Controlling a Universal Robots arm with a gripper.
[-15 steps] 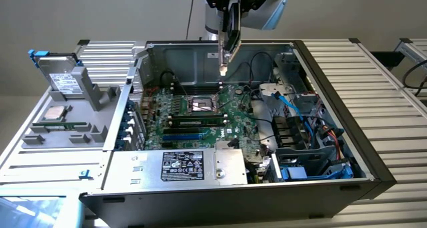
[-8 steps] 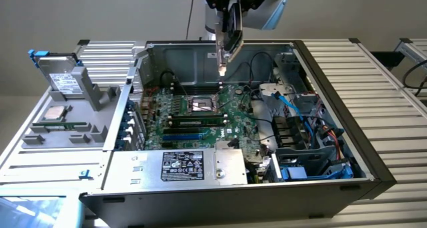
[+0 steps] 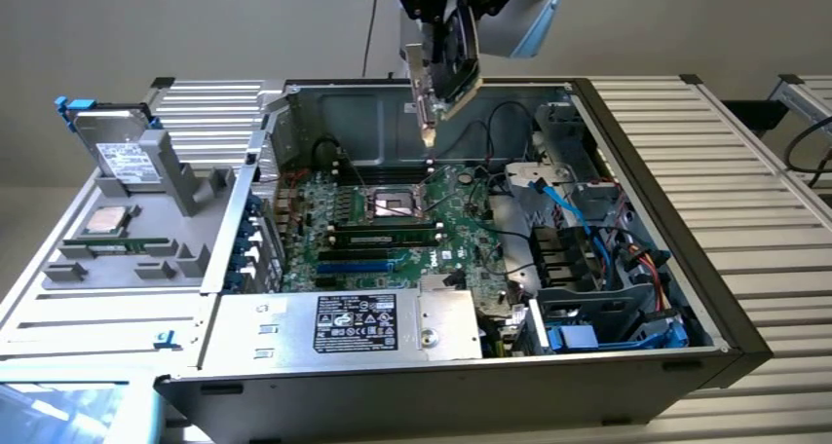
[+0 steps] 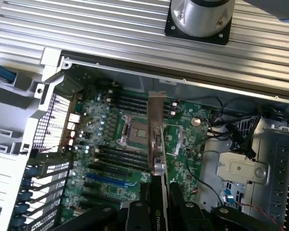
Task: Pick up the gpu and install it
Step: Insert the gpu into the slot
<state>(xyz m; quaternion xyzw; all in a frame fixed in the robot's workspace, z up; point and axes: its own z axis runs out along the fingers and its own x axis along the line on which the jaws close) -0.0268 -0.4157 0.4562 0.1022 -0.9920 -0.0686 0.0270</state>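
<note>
One card, one grip: the gpu [image 3: 439, 69] hangs edge-on in the air above the open case [image 3: 624, 132], well clear of everything inside. Its silver bracket runs down the side toward the exterior view's left. From the wrist view I see the gpu [image 4: 157, 144] as a thin blade with the bracket leading, and the gripper [image 4: 160, 195] is clamped on it, a finger on either face. In the exterior view the gripper [image 3: 455, 25] sits at the top of the card, above the rear half of the board.

Below the card lies the motherboard [image 4: 111, 144] with the bare processor socket [image 4: 130, 131] almost directly beneath it. The blue expansion slot [image 4: 108, 180] lies apart from that, nearer the rear slot covers [image 4: 38, 192]. In the exterior view the same slot [image 3: 358, 267] sits between the seated memory stick [image 3: 384, 238] and the power supply [image 3: 351, 322].

The step in hand, as I judge it, is carrying the card to its slot. To do it well I would keep the card plumb, hold the height while crossing the socket, and line the bracket up with the rear openings before the contact edge goes anywhere near the slot. The blue cables [image 3: 572, 210] lie off toward the exterior view's right, so I see little risk of snagging them.
</note>
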